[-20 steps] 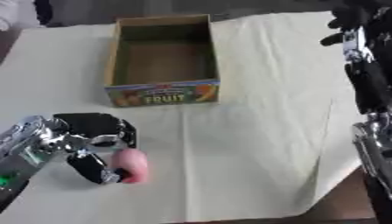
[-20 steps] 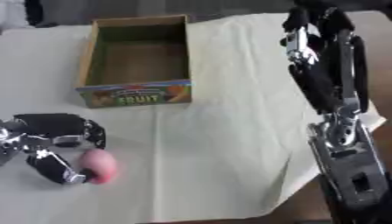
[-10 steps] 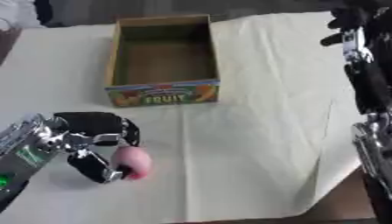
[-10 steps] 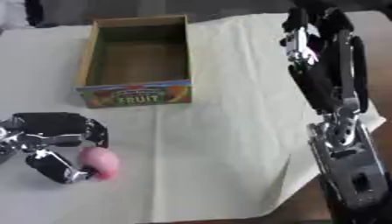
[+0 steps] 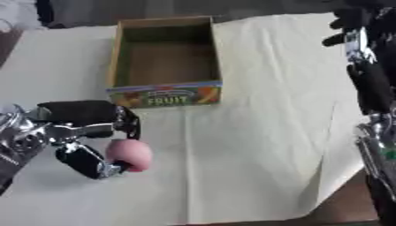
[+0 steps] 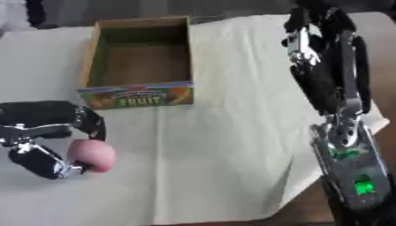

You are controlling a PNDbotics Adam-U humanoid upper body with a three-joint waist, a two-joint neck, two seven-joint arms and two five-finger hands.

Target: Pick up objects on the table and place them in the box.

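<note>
Curling around a pink rounded object (image 5: 128,154), the left hand (image 5: 81,132) sits low at the left side of the tabletop (image 5: 263,132), which is covered by a pale cream cloth. Fingers arch over the top of the object and the thumb comes up from below, so the pink thing is cupped between them at the hand's open, right-facing side; it touches the fingertips (image 5: 131,128) above and the thumb tip beneath. It is lifted clear of the cloth. The object looks nearly round, perhaps slightly wider than tall, with no clear long axis and no end that visibly points anywhere. Beyond the left hand and a little to its right stands the box (image 5: 166,95), an open cardboard tray with a printed front panel reading FRUIT. Its long axis runs away from the robot, the printed short end nearest the hand, the interior bare brown card. The box is near the hand but apart from it, a strip of cloth between them. The right hand (image 6: 306,26) is raised at the far right, well apart from the box and from the pink object, above the cloth's right edge; its fingers cannot be made out well enough to say how they are set. It holds nothing visible.
</note>
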